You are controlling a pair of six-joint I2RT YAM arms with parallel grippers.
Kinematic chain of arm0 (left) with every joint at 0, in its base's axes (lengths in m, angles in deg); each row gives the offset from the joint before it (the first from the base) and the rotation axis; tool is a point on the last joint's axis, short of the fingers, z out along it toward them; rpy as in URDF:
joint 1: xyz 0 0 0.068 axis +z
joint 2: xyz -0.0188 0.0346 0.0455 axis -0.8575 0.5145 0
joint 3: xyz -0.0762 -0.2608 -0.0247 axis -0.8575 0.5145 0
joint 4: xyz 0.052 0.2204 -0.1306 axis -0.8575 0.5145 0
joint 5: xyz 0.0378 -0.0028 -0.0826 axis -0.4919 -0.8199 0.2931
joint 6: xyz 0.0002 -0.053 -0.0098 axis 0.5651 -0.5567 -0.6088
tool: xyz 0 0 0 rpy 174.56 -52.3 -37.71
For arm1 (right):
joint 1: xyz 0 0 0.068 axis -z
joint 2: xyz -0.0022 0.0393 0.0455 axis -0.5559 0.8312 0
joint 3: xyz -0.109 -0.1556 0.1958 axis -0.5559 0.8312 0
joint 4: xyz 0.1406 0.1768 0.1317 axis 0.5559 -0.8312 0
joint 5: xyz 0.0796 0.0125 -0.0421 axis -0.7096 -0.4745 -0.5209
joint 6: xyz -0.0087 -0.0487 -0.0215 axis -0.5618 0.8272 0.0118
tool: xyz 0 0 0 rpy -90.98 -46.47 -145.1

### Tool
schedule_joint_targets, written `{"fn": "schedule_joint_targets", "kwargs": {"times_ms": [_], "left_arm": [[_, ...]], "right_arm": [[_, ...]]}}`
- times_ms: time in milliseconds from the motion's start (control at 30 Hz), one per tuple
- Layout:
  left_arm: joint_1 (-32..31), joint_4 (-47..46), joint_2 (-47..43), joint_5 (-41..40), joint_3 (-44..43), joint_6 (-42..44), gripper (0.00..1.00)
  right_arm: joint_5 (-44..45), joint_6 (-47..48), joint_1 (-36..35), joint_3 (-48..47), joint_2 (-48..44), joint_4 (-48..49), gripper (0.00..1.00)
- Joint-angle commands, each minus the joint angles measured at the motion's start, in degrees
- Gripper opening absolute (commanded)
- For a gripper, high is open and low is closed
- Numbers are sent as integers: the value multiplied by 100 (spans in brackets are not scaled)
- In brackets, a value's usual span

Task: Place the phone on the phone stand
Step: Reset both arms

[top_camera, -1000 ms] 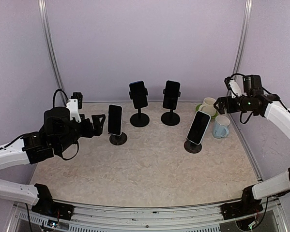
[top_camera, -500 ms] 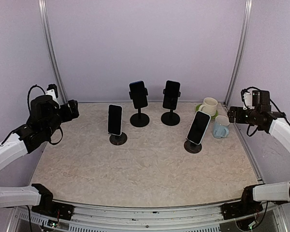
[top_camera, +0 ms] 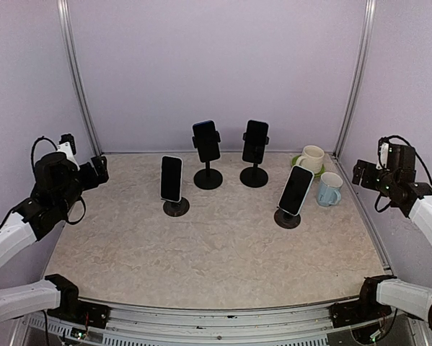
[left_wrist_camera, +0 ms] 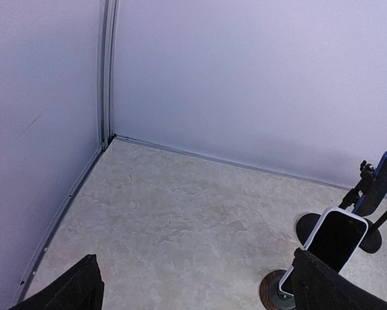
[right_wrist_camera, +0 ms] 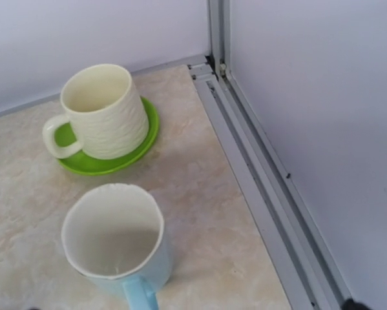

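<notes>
Several phones stand on phone stands across the table: a white-cased phone [top_camera: 171,179] on a round base [top_camera: 176,207], two dark phones [top_camera: 206,140] [top_camera: 255,141] on tall stands behind it, and another white-cased phone [top_camera: 296,190] leaning on its stand [top_camera: 287,218]. My left gripper [top_camera: 100,170] hovers at the table's left edge, open and empty. In the left wrist view its fingers [left_wrist_camera: 77,290] frame bare table, with the white-cased phone [left_wrist_camera: 332,242] at the right. At the right edge my right gripper [top_camera: 360,173] is open and empty, well away from the phones.
A cream mug [top_camera: 311,157] on a green saucer [right_wrist_camera: 109,161] and a light blue mug [top_camera: 329,189] stand at the back right, to the left of my right gripper. A metal rail [right_wrist_camera: 271,194] lines the right wall, and another runs along the left wall [left_wrist_camera: 57,219].
Both arms have pulled back outward: the left one from beside the left phone to the left wall, the right one from near the mugs toward the right wall. Phones unmoved.
</notes>
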Motion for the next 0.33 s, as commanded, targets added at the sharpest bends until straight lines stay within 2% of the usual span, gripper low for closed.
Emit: {"fn": "schedule_joint_targets", "kwargs": {"times_ms": [0, 300], "left_arm": [[34, -171, 55, 228, 89, -127, 99], [34, -190, 14, 223, 88, -133, 99]], "right_arm": [[305, -170, 48, 142, -26, 95, 100], [193, 36, 48, 274, -279, 301, 100]]}}
